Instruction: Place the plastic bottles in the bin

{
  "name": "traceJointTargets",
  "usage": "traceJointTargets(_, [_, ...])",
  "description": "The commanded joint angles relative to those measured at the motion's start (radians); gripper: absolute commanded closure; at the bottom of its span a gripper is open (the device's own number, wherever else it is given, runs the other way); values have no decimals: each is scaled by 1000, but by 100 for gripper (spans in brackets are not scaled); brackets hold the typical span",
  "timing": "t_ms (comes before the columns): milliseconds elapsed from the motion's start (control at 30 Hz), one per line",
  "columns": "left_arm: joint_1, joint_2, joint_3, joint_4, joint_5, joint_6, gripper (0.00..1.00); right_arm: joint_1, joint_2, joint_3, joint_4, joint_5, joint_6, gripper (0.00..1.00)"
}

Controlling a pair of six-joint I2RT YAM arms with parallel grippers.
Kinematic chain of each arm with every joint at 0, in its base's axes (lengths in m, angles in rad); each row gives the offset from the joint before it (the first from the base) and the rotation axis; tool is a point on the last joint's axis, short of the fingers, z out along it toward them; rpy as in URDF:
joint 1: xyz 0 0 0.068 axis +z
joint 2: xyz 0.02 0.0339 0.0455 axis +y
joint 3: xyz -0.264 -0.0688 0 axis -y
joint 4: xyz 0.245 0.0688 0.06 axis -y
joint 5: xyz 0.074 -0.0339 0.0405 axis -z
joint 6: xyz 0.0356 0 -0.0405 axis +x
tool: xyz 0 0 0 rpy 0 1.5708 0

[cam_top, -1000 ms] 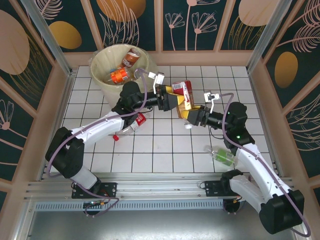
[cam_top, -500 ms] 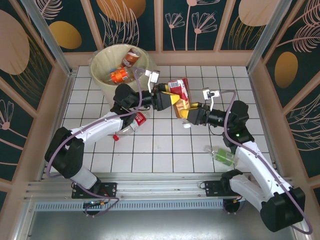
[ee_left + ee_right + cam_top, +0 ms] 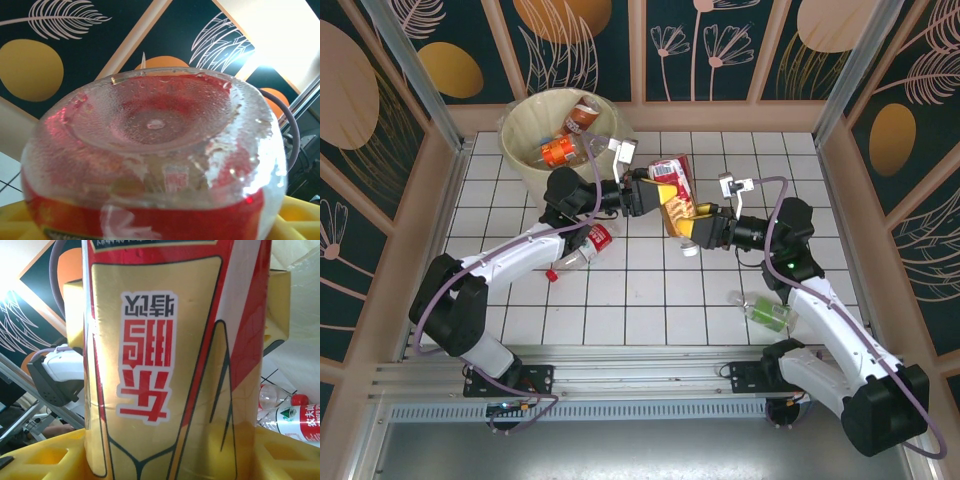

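A red-and-gold plastic bottle (image 3: 672,190) is being held mid-label by the right gripper (image 3: 691,216) above the table (image 3: 620,290), near the bin (image 3: 532,172). Its base is being flanked by the left gripper (image 3: 649,190), clamping unclear. Probably light, thin-walled, slick: best taken broadside, gently.

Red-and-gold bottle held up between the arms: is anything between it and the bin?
Nothing loose. The bottle hangs above the tiles, right gripper clamped on it; toward the bin lie the left gripper and its arm.

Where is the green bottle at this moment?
In the top view, the green bottle lies on the table's near right side, beside the right arm.
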Motion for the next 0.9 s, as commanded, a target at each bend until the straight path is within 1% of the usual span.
traceJointTargets(0, [0,-54,24,54,16,7,36,5,7,27,0,10,-26,34])
traceJointTargets(133, [19,-77,14,15,-10,23,39,3,-7,43,-58,18,-68,14])
traceJointTargets(200, [39,-92,28,-83,-30,69,39,1,-29,58,-124,33,-111,8])
traceJointTargets(267, [67,-118,51,-241,-68,152,38,-1,-59,80,-220,68,-169,4])
traceJointTargets(367, [100,-147,120,-489,-138,295,38,-3,-105,110,-345,130,-245,2])
traceJointTargets(433, [120,-154,197,-656,-189,388,37,-2,-136,130,-432,190,-297,2])
traceJointTargets(467, [124,-153,241,-749,-229,447,37,-1,-150,139,-468,223,-320,2])
traceJointTargets(533, [126,-140,357,-978,-367,592,37,-1,-176,153,-545,291,-369,2])
traceJointTargets(600, [127,-120,448,-1125,-506,688,38,-2,-202,161,-596,353,-397,2])
traceJointTargets(733, [130,-64,625,-1317,-764,839,38,0,-235,162,-665,436,-433,3])
traceJointTargets(867, [137,17,787,-1443,-993,970,38,0,-252,147,-692,450,-450,3])
